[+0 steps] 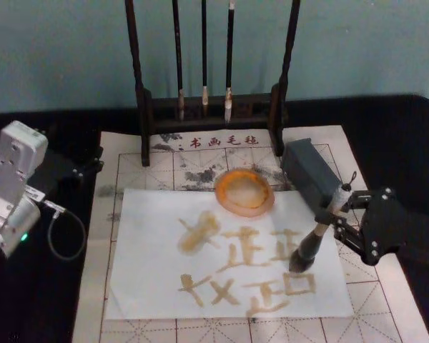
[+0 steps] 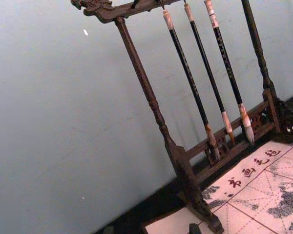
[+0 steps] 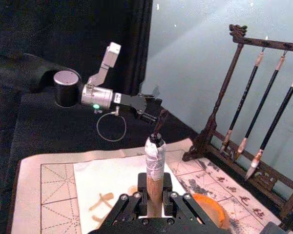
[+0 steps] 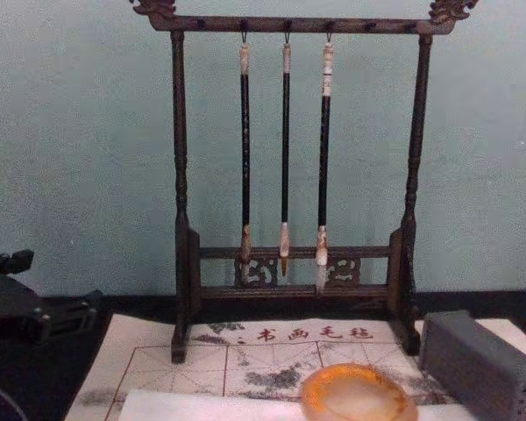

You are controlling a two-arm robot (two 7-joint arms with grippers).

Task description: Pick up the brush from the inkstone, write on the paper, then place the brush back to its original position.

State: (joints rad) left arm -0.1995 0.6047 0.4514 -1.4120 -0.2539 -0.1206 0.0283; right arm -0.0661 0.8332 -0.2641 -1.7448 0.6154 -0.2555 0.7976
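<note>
- Writing looks like the step in hand: the right gripper (image 1: 337,213) has its jaws clenched on the brush (image 1: 316,239), high on the wooden handle just under the white cap.
- The brush leans, and its tuft seems to touch the paper (image 1: 150,286) near the paper's right edge. The inkstone (image 1: 244,191) sits at the paper's far edge.
- The handle is probably stiff and light. The tuft is soft and wet, so light pressure suits, with the hold kept on the wood.
- The left gripper (image 1: 89,166) is parked by the desk's left edge.
</note>
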